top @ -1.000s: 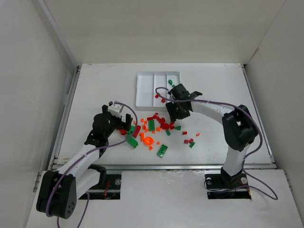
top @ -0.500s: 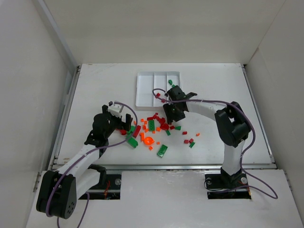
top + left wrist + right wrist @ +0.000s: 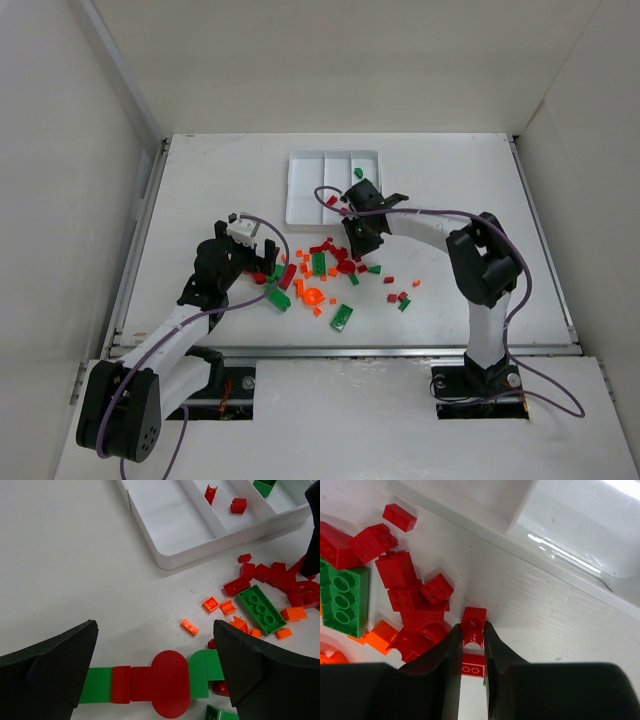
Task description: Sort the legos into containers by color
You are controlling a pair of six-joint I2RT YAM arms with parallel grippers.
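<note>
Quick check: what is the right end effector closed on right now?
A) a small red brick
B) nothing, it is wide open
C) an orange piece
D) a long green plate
A: in the right wrist view the right end effector pinches a small red brick between its fingers, at the edge of the pile just short of the tray.

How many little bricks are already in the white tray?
3. Two red bricks lie in the tray's middle compartment, one green brick in the right one. Part of the tray is covered, so more may be hidden.
</note>
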